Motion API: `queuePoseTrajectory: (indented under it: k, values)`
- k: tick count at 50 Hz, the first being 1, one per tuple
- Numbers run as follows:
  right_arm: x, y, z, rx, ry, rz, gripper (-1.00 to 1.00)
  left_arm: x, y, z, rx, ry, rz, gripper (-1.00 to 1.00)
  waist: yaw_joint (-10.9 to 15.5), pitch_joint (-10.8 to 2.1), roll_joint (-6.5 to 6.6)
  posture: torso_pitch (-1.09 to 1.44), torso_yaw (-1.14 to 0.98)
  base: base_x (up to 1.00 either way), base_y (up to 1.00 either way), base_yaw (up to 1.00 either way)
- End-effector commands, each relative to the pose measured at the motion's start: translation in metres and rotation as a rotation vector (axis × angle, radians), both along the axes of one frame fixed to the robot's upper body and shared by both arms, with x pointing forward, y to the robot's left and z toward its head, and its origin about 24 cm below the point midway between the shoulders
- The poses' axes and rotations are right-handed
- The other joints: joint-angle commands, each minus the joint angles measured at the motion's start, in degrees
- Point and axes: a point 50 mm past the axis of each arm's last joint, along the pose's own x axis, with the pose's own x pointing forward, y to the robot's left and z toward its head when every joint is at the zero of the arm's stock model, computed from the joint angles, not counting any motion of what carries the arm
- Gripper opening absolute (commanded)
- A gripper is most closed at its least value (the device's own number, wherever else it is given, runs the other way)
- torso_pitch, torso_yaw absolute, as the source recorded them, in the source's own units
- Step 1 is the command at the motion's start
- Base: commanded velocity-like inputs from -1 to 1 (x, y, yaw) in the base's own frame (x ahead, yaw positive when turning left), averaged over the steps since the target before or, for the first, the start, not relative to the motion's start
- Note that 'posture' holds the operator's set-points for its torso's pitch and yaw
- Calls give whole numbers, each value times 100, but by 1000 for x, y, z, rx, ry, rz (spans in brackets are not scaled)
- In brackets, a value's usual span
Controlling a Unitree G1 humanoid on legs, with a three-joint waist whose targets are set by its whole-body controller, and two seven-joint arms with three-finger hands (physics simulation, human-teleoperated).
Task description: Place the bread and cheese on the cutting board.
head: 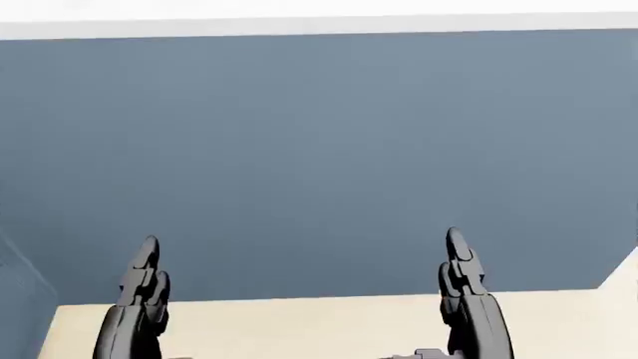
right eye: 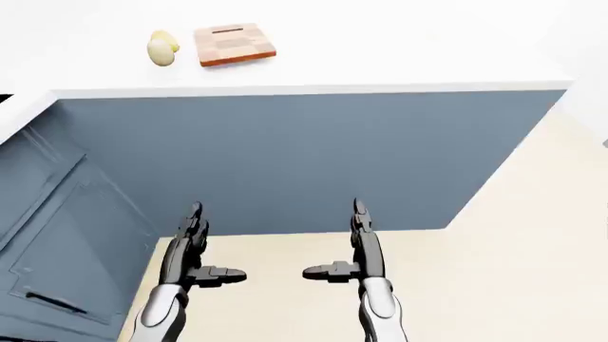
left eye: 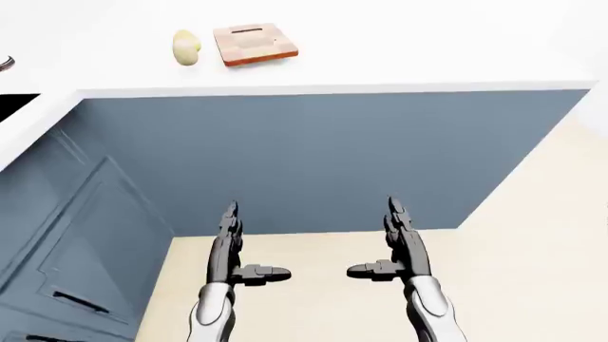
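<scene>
A wooden cutting board [left eye: 254,44] lies on the white counter [left eye: 408,50] at the top left of the left-eye view. Just left of it is a pale yellow lump [left eye: 186,48]; the right-eye view [right eye: 162,48] suggests two pieces close together, but I cannot tell bread from cheese. Both hands hang low over the floor, far below the counter edge. My left hand [left eye: 251,246] is open and empty, fingers straight and thumb out. My right hand [left eye: 375,242] is open and empty in the same pose.
The blue-grey counter face [left eye: 323,157] fills the middle of the views. Blue cabinet doors with handles [left eye: 66,235] run down the left. A black inset [left eye: 11,103] shows at the left edge of the counter. Beige floor [left eye: 532,249] lies at bottom and right.
</scene>
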Motion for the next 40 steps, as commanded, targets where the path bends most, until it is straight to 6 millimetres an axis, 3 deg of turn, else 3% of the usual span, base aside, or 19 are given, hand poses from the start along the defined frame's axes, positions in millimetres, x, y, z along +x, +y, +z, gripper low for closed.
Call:
queuePoseTrajectory:
  k: [1, 3, 4, 5, 7, 8, 11, 14, 22, 24, 26, 30, 33, 38, 39, 40]
  values:
    - [10, 1, 37, 14, -186, 23, 100, 9, 2, 34, -19, -163, 7, 100, -12, -5, -45, 0, 0, 0, 0, 0]
    - [9, -1, 39, 1, -199, 5, 100, 7, -2, 31, 26, -134, -20, 100, 48, -360, -6, 0, 0, 0, 0, 0]
    - [9, -2, 40, 0, -199, 7, 100, 6, -3, 29, 23, -135, -33, 100, 44, -296, -2, 0, 0, 0, 0, 0]
    - [10, -2, 42, -6, -209, 9, 100, 6, -1, 28, -19, -113, -7, 100, 40, -86, -32, 0, 0, 0, 0, 0]
    - [10, -2, 46, -38, -232, 14, 100, 6, -3, 39, -37, -151, -5, 100, 49, -400, -41, 0, 0, 0, 0, 0]
    - [10, -2, 49, -69, -239, 12, 100, 7, -4, 44, -16, -173, -32, 100, 49, -435, -39, 0, 0, 0, 0, 0]
    - [11, -1, 60, -107, -261, 16, 100, 7, -4, 61, -18, -191, -8, 100, 47, -438, -38, 0, 0, 0, 0, 0]
    - [13, 3, 87, -116, -301, 30, 100, 9, -4, 86, -8, -202, -26, 100, 50, -464, -37, 0, 0, 0, 0, 0]
    - [29, 2, 185, -143, -451, 41, 100, 37, 8, 193, 59, -348, -1, 100, 48, -528, -4, 0, 0, 0, 0, 0]
    - [32, 3, 193, -155, -459, 45, 100, 44, 7, 209, 83, -382, -15, 100, 51, -511, -5, 0, 0, 0, 0, 0]
    - [35, 5, 217, -149, -489, 60, 100, 50, 0, 221, 109, -395, -51, 100, 50, -498, -5, 0, 0, 0, 0, 0]
    - [50, 3, 248, -160, -538, 46, 100, 70, 9, 256, 30, -387, 14, 100, 53, -477, -7, 0, 0, 0, 0, 0]
    - [57, 2, 255, -155, -557, 30, 100, 78, 13, 282, 51, -427, 2, 100, 36, -433, 6, 0, 0, 0, 0, 0]
    - [56, 4, 269, -144, -560, 42, 100, 76, 8, 284, 93, -435, -7, 100, 32, -381, 5, 0, 0, 0, 0, 0]
    - [57, 3, 274, -144, -566, 42, 100, 77, 10, 285, 87, -433, 2, 100, 23, -484, 58, 0, 0, 0, 17, 0]
    - [58, 4, 279, -132, -568, 61, 100, 79, 8, 290, 119, -442, -15, 100, 28, -459, -5, 0, 0, 5, 74, 0]
